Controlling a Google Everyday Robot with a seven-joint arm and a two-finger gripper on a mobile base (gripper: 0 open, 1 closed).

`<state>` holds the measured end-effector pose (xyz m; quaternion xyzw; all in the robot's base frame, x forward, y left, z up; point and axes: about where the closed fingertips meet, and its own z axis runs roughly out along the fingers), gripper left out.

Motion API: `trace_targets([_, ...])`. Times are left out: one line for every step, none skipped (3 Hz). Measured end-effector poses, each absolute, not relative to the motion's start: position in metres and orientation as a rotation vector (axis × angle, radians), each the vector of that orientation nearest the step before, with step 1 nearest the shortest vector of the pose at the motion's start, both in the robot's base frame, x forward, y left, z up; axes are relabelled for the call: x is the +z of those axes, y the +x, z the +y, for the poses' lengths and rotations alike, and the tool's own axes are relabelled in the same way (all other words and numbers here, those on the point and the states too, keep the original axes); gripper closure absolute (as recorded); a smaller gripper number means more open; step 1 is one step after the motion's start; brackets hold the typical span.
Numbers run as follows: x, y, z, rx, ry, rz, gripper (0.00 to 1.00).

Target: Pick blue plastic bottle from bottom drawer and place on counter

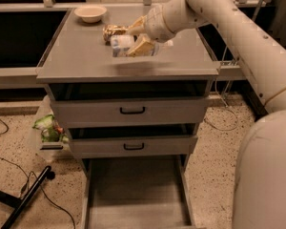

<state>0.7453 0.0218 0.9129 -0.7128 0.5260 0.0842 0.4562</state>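
Observation:
My gripper (pixel 132 38) is over the middle of the counter (pixel 86 56), shut on the blue plastic bottle (pixel 121 44). The bottle lies sideways between the tan fingers (pixel 140 46), its pale label toward the left, low over the counter top; I cannot tell whether it touches. The bottom drawer (pixel 133 194) stands pulled out at floor level, its bare grey floor showing nothing inside.
A shiny foil snack packet (pixel 112 31) lies on the counter just behind the bottle. A white bowl (pixel 90 13) sits at the counter's back left. Two grey drawers with black handles (pixel 132 110) are below. A green bag (pixel 47 128) and cables lie on the floor at left.

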Motion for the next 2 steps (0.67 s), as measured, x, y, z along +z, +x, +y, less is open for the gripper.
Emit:
trace_targets([0.894,0.756,0.032,0.283,-1.781,1.270,1.00])
trace_targets([0.879,0.760,0.040,0.344,-1.796,1.255,1.00])
